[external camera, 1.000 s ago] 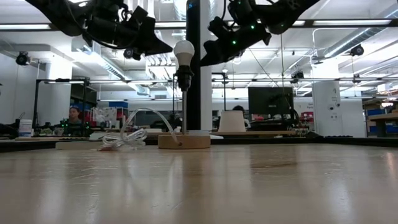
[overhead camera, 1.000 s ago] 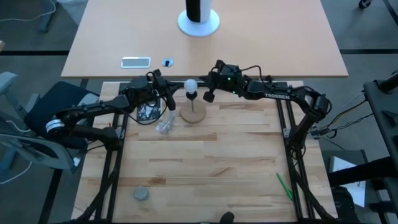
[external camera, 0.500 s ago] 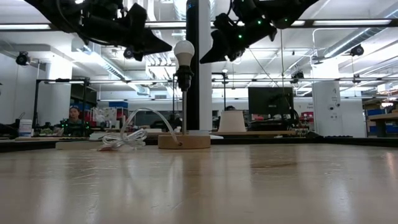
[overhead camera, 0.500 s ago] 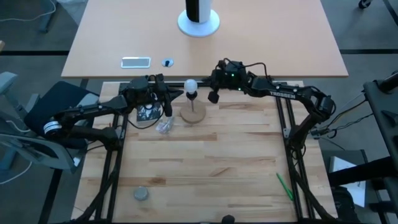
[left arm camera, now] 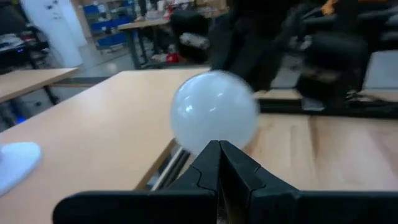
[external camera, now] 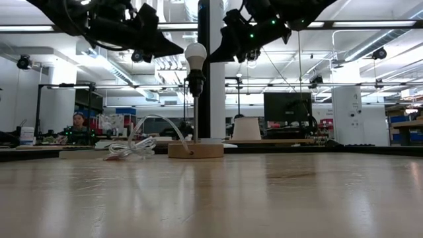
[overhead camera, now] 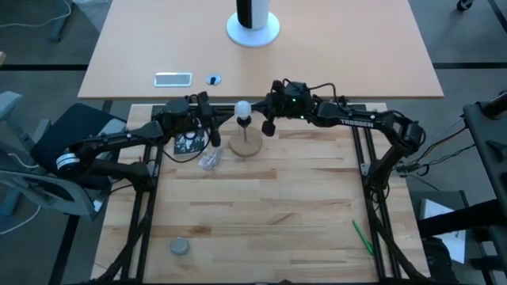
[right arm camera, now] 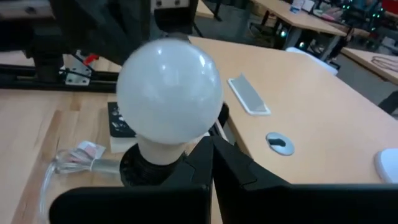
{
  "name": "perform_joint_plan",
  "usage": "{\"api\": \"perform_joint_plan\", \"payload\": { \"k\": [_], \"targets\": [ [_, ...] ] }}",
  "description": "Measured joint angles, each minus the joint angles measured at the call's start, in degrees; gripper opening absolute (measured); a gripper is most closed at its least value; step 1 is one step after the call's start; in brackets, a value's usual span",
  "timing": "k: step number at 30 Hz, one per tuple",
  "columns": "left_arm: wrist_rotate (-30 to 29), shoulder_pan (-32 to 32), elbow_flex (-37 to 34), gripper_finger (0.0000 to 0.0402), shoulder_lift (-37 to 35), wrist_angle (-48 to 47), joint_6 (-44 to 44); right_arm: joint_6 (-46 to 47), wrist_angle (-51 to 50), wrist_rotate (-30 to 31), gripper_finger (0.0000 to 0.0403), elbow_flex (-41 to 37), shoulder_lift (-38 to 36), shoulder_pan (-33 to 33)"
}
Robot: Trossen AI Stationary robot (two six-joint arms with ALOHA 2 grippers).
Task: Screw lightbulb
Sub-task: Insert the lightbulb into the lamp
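Note:
The white frosted lightbulb sits upright in the black socket of a thin lamp stand on a round wooden base. It also shows in the low view. My left gripper is shut and level at the bulb's left side, its tips pointing at the globe. My right gripper is shut at the bulb's right side, its tips close to the globe's lower part. The low view shows a small gap on each side of the bulb.
A clear plastic wrap with a cable and a dark card lie left of the wooden base. A grey disc and a green pen lie near the front. A white-framed panel and a white stand are on the far table.
My right gripper has shifted a little beside the bulb, first toward the table's right edge, then back toward the bulb. The bulb and its stand have stayed in place.

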Motion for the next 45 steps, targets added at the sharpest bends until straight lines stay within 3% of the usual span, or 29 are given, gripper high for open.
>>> {"api": "perform_joint_plan", "payload": {
  "k": [13, 24, 33, 39, 45],
  "targets": [
    [-1.6, 0.1, 0.0, 0.0, 2.6, 3.6, 1.3, -0.4, -0.9, 0.8, 0.0, 0.0, -0.1, 1.4],
    [-6.6, 0.1, 0.0, 0.0, 2.8, 1.7, 1.1, -1.7, -2.5, -1.1, 0.0, 0.0, -0.3, 2.5],
    [-7.0, 0.6, 0.0, 0.0, 1.8, 1.2, 3.5, -3.7, -9.5, 3.2, 0.0, 0.0, -2.5, 2.3],
    [-6.9, 0.8, 0.0, 0.0, 1.9, 4.3, 5.7, -6.0, -8.4, -7.1, 0.0, -0.1, -3.5, 2.4],
    [-6.4, 0.8, 0.0, 0.0, 2.0, 5.0, 6.2, -4.3, -3.6, -6.9, 0.0, -0.2, -1.5, 2.8]
  ]
}}
